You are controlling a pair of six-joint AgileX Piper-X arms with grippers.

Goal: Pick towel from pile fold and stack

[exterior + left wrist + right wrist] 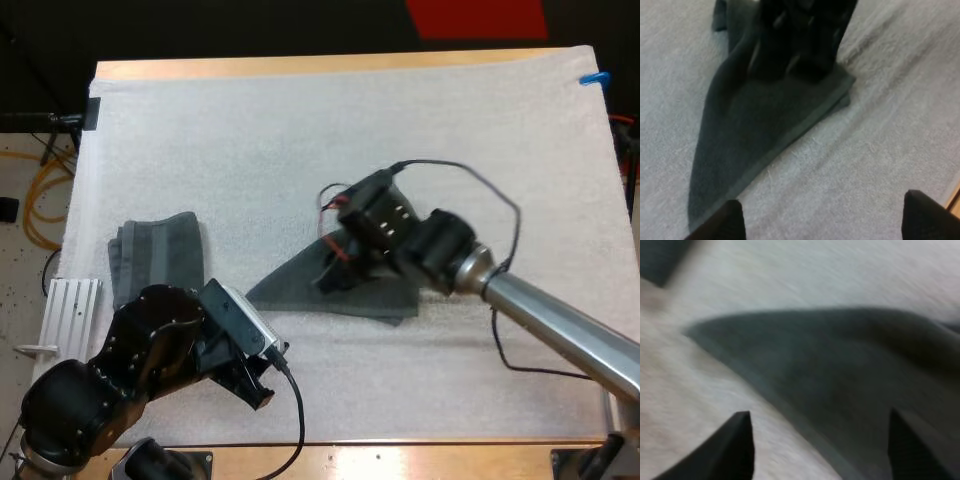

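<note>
A dark grey-green towel (300,288) lies spread on the white mat (300,130) at the middle, tapering to a point towards my left arm. My right gripper (335,268) hovers over its right part, fingers apart and holding nothing; the towel (840,365) lies well below the gripper (818,413). My left gripper (258,385) is near the mat's front edge, open and short of the towel's point. From there the towel (765,120) stretches away from the left gripper (822,200), with the right gripper over its far end. A folded towel (158,255) lies at the left.
A white ridged block (70,310) sits off the mat's left edge, beside the folded towel. The wooden table edge (400,458) runs along the front. Bare mat stretches across the back and to the right.
</note>
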